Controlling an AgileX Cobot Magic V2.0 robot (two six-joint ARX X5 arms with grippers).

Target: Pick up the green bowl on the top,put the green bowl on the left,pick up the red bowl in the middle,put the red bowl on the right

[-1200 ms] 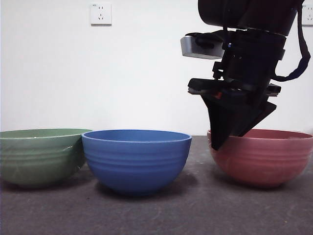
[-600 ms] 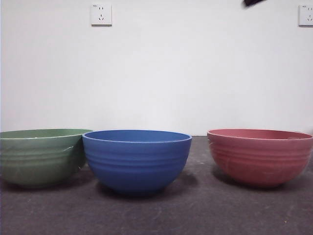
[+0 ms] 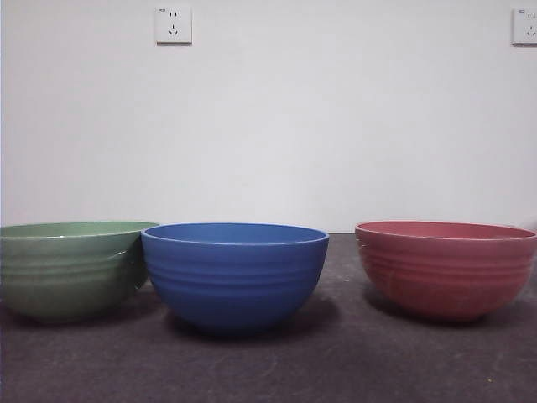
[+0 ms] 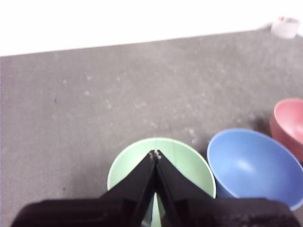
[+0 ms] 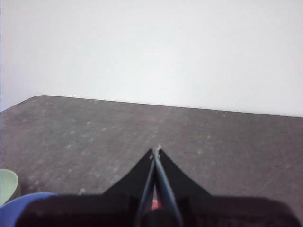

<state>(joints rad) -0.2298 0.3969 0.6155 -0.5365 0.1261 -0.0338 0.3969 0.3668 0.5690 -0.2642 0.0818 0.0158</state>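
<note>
Green bowl (image 3: pixel 71 269) at left, touching the blue bowl (image 3: pixel 235 275) in the middle; red bowl (image 3: pixel 447 267) apart at right. Left gripper (image 4: pixel 155 154) and right gripper (image 5: pixel 155 150) raised, both clenched, holding nothing

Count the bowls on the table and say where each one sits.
3, in one row in the front view: the green bowl at the left end, touching or nearly touching the blue bowl in the middle; the red bowl apart, at the right end.
</note>
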